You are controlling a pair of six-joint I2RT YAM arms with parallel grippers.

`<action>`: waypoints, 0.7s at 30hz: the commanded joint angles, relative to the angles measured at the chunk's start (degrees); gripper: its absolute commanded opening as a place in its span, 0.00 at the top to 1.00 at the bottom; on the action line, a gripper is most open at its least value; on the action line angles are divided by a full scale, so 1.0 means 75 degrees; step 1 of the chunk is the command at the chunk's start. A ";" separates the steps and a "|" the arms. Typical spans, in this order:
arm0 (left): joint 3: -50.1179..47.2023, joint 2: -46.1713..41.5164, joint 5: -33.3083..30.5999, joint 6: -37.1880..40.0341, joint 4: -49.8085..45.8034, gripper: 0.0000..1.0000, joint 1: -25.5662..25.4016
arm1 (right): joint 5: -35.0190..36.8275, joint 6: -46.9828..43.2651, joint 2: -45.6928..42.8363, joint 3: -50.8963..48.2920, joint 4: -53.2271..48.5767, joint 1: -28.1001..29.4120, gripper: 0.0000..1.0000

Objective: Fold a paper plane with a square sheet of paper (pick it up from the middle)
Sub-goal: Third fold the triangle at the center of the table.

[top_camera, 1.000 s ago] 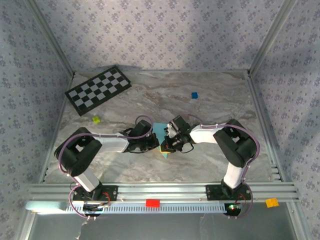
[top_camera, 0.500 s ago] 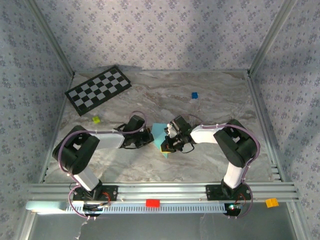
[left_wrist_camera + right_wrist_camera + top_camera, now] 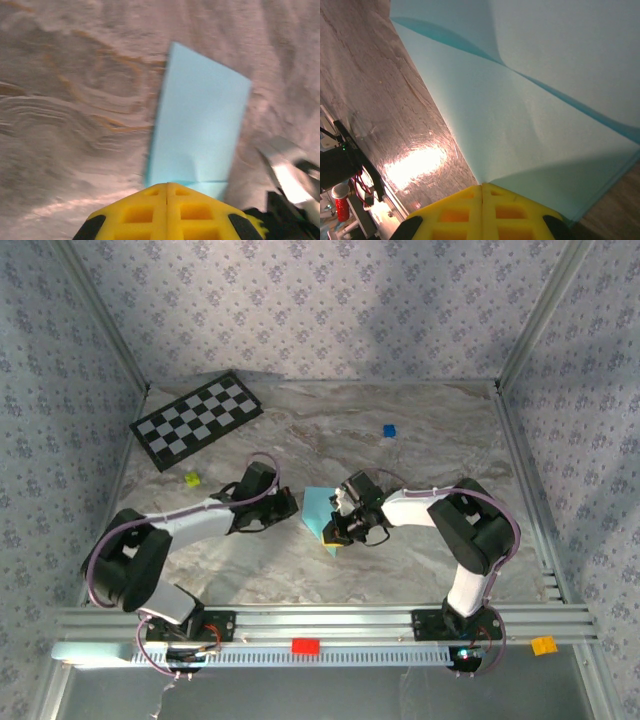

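From above, the paper (image 3: 317,506) lies on the table (image 3: 440,455), with the left gripper (image 3: 288,507) just beside it and the right gripper (image 3: 332,536) on its near edge. Left wrist: paper (image 3: 200,125) ahead, jaws pressed together. Right wrist: jaws likewise closed at the creased paper's (image 3: 535,115) edge.

- Walled on three sides in pale wallpaper (image 3: 320,300) with a small purple flower print.
- Floored by a marble-patterned table (image 3: 440,440), grey-beige with brown veins.
- Framed with aluminium posts (image 3: 541,310) and a near rail (image 3: 330,618).
- Lit brightly, with glare (image 3: 415,165) on the tabletop.
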 commanded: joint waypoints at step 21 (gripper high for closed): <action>-0.0316 0.1371 -0.0088 -0.0224 0.0332 1.00 -0.0708 | -0.0243 -0.0318 -0.0006 0.0974 -0.0725 0.0142 0.99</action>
